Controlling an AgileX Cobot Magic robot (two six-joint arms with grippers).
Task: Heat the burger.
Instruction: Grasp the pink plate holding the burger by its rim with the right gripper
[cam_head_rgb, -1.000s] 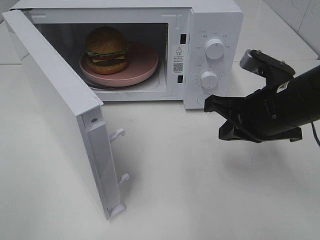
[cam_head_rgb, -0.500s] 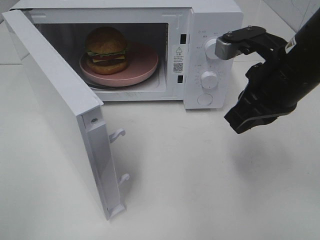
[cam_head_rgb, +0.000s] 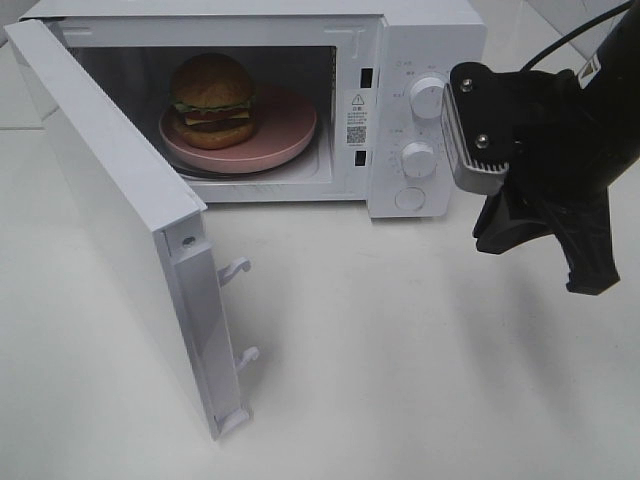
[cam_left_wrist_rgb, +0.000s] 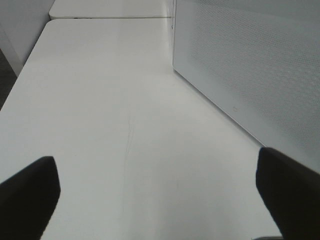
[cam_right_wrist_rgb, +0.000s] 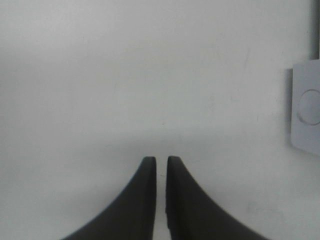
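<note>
The burger (cam_head_rgb: 212, 100) stands on a pink plate (cam_head_rgb: 290, 125) inside the white microwave (cam_head_rgb: 430, 40), left of the plate's middle. The microwave door (cam_head_rgb: 110, 200) is swung wide open toward the front left. My right gripper (cam_head_rgb: 492, 240) hangs in front of the control panel's right side, above the table, apart from the burger. In the right wrist view its fingers (cam_right_wrist_rgb: 161, 162) stand almost together with a thin slit and nothing in it. My left gripper (cam_left_wrist_rgb: 160, 200) is open over bare table beside the door's outer face (cam_left_wrist_rgb: 250, 65); it holds nothing.
Two knobs (cam_head_rgb: 430, 97) (cam_head_rgb: 418, 158) and a round button (cam_head_rgb: 408, 198) sit on the microwave's panel. The open door juts far out over the white table (cam_head_rgb: 400, 380). The button also shows at the edge of the right wrist view (cam_right_wrist_rgb: 310, 107).
The right arm has lifted and swung its wrist round, from low in front of the panel to higher at the panel's right. Burger, plate and door have not moved.
</note>
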